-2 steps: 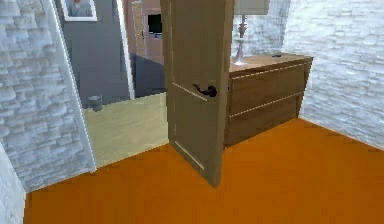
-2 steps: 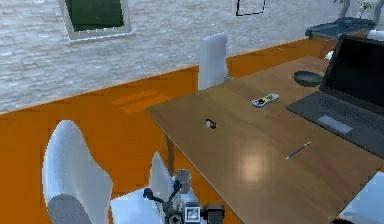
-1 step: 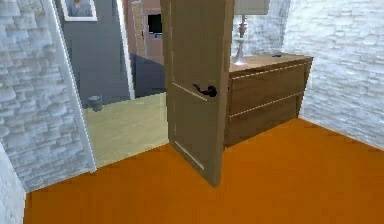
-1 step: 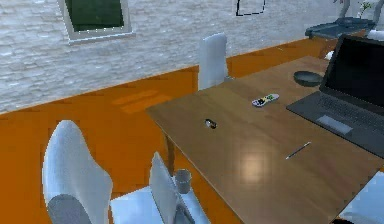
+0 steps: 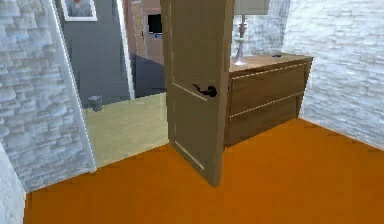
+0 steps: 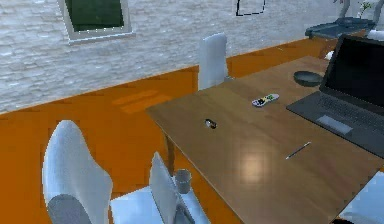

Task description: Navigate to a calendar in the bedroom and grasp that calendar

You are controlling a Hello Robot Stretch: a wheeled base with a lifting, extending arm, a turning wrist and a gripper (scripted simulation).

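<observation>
Right up close in the arm side view, a white chair (image 6: 78, 185) sits at the near corner of a wooden table (image 6: 245, 160), its rounded back towards us. The tabletop is brown and glossy, with a pale patch of light on it. On it: a small dark thing (image 6: 210, 124) near the left end, a flat remote-like thing (image 6: 265, 99) beyond that, and a pen (image 6: 298, 151) lying slantwise. An open laptop (image 6: 350, 85) stands at the right with its dark screen upright, and a dark bowl (image 6: 308, 77) sits just left of it. A second white chair (image 6: 213, 62) stands at the far side of the table. Behind it the orange floor (image 6: 90, 110) runs to a white brick wall (image 6: 170, 35) with a window (image 6: 95, 14).

Over to the forward view: more orange floor, and a tan door (image 5: 192, 75) standing ajar in mid-picture, black handle (image 5: 207, 91) facing us. Right of it a wooden dresser (image 5: 265, 95) stands against the brick wall, with a lamp (image 5: 240, 45) on top. Left of the door, the doorway gives onto a pale floor (image 5: 125, 125), where a small grey bin (image 5: 95, 102) stands.

I cannot tell where the calendar is, nor the gripper's state.
</observation>
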